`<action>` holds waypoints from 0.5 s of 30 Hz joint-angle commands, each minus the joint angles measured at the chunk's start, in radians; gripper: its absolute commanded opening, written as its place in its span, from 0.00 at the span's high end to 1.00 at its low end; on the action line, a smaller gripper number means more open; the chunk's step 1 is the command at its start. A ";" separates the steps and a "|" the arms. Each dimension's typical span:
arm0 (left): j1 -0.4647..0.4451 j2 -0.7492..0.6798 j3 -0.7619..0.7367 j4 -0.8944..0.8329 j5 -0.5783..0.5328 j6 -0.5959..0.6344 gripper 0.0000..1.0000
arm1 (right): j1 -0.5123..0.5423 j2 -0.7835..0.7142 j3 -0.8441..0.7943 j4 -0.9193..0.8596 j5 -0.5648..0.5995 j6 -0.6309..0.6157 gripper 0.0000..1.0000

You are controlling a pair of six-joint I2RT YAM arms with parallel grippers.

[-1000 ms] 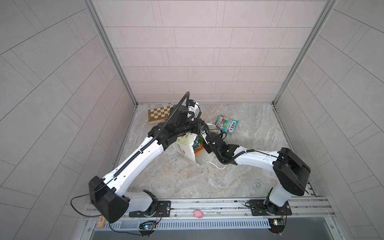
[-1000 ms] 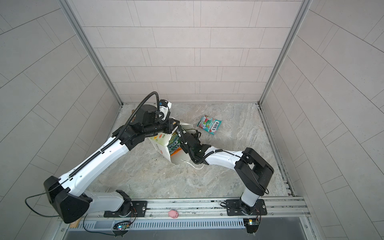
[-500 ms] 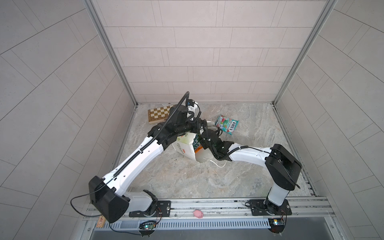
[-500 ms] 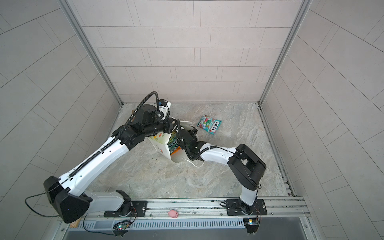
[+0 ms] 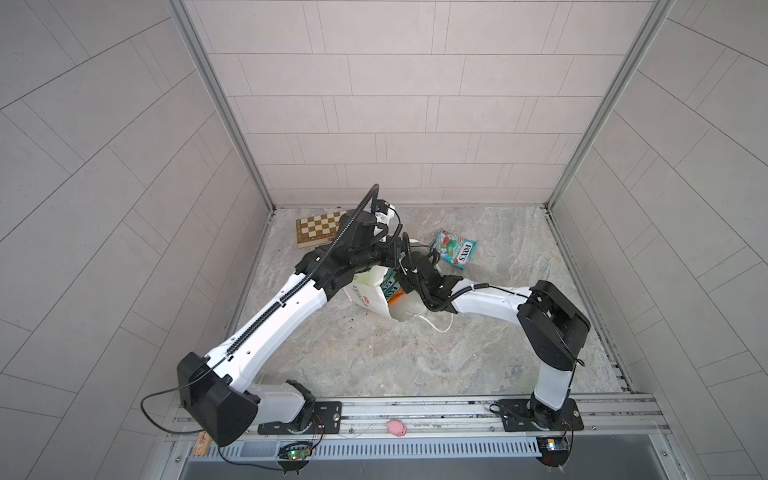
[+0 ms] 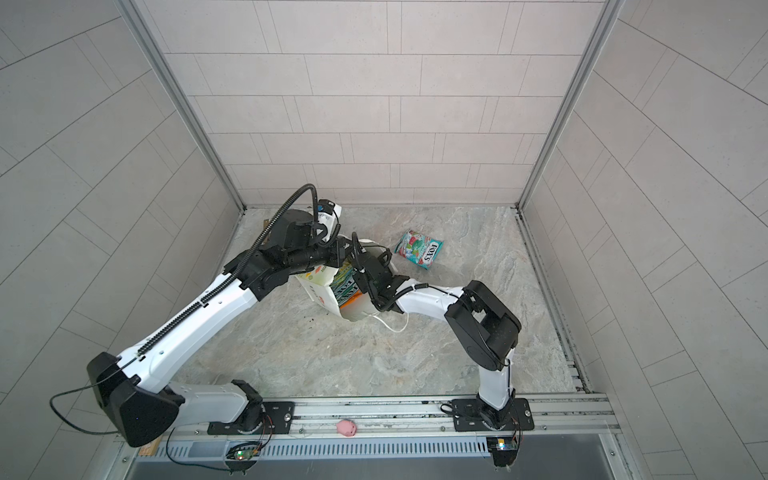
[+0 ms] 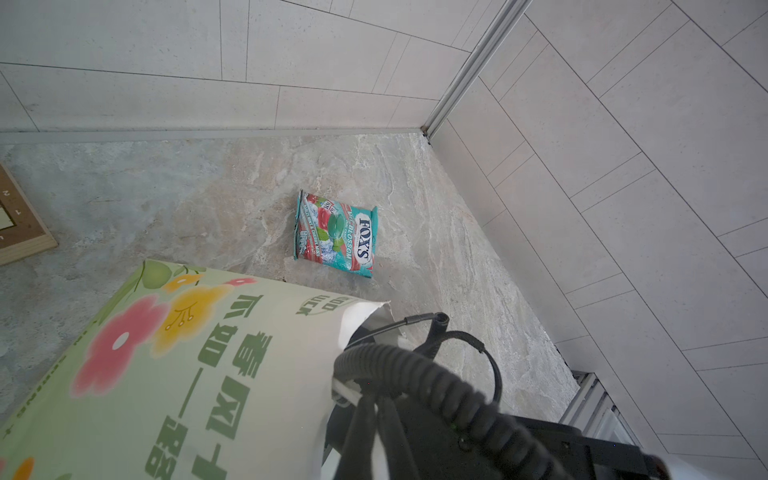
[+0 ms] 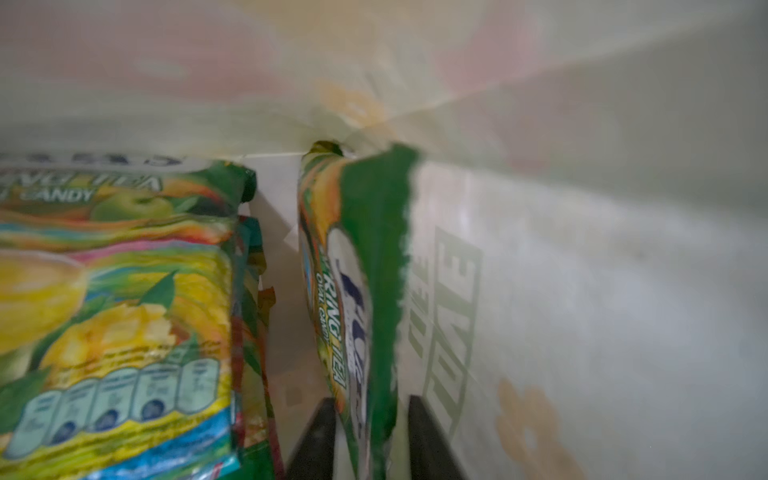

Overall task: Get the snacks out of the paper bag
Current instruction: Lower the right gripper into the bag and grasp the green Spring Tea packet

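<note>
Clock set on the top views, 12 toward the back wall.

- Paper bag (image 5: 368,293) (image 6: 320,291): near mid-table (image 5: 374,353), tipped over, mouth facing about 4 o'clock. The flowered, green-lettered side fills the lower left of the left wrist view (image 7: 166,374).
- Left gripper (image 6: 337,254): at the bag's 12 o'clock rim, jaws together. The pinch point is hidden behind its own body, so I cannot tell what it holds.
- Right arm comes in from 4 o'clock, its wrist buried in the bag mouth.
- Right gripper (image 8: 371,401), seen from its wrist camera inside the bag: both dark fingers (image 8: 316,432) sit open on either side of an upright packet (image 8: 357,270). It is yellow-green with a green edge, standing on edge beside the bag wall (image 8: 582,291). Not yet clamped on it.
- Stacked packets (image 8: 116,311): yellow-green on top, lying flat across a gap from the upright one. In both top views their ends show at the mouth (image 5: 392,286) (image 6: 347,286).
- Teal-and-red packet (image 5: 455,248) (image 6: 419,251) (image 7: 336,235): already out, flat on the table at 2 o'clock of the bag, apart from it.
- Chessboard (image 5: 318,226): 11 o'clock of the bag, by the back wall.
- Pink pig (image 5: 395,428) (image 6: 346,428): on the front rail, 6 o'clock.
</note>
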 commanded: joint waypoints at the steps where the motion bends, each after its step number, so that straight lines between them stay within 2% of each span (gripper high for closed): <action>1: -0.010 -0.031 0.016 0.010 0.037 0.013 1.00 | -0.012 -0.003 0.000 -0.022 -0.053 -0.008 0.91; 3: -0.011 -0.027 0.016 0.010 0.032 0.013 1.00 | -0.013 -0.016 -0.011 -0.015 -0.075 -0.012 1.00; 15: -0.011 -0.018 0.005 0.015 -0.003 0.001 1.00 | -0.014 -0.189 -0.138 0.014 -0.136 -0.019 1.00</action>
